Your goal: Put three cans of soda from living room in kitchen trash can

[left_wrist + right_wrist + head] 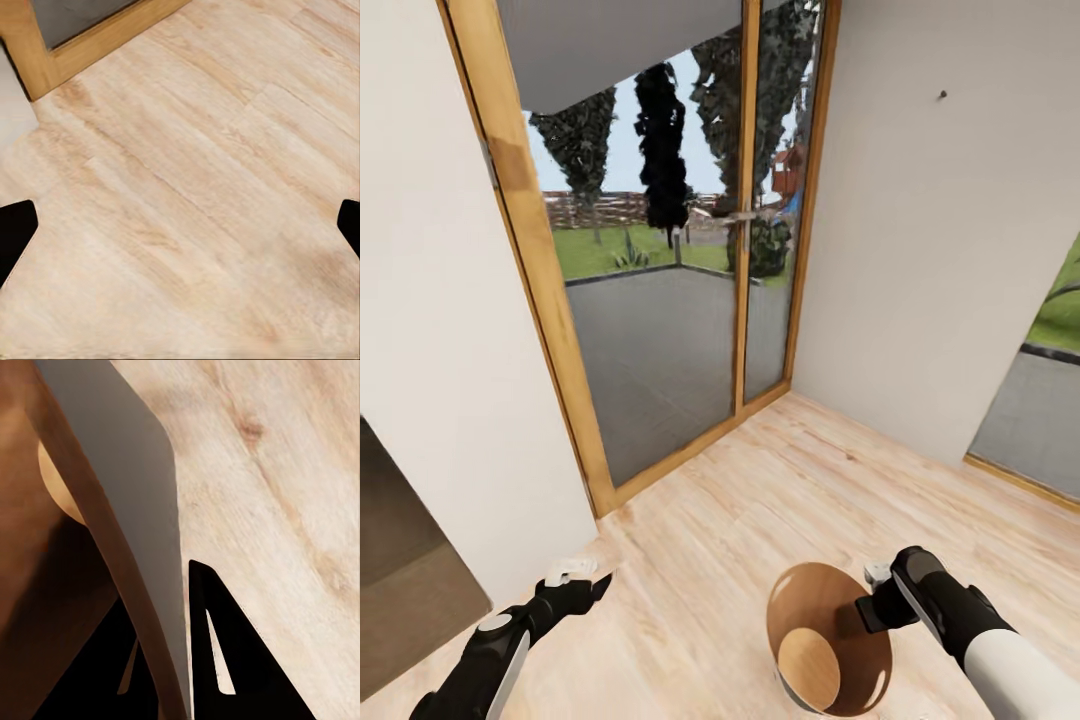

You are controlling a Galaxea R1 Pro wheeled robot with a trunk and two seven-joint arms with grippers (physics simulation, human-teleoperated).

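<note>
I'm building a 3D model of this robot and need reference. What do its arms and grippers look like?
Both arms are matte black near the wrist. The right arm turns white further up; the left arm carries a white stripe and a grey round joint cap. The right gripper has flat black triangular fingers with slit-shaped cut-outs.

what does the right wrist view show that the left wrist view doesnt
Right wrist view alone: the small round tapered bin with grey outer wall and glossy brown inner wall, its rim wall running between the right gripper's two dark fingers, one inside the bin and one outside, shut on the wall.

Left wrist view alone: the corner of the wood-framed glass door, and the left gripper's two black fingertips spread wide apart, open, with nothing between them.

Both: the pale wood-plank floor beneath the grippers.
</note>
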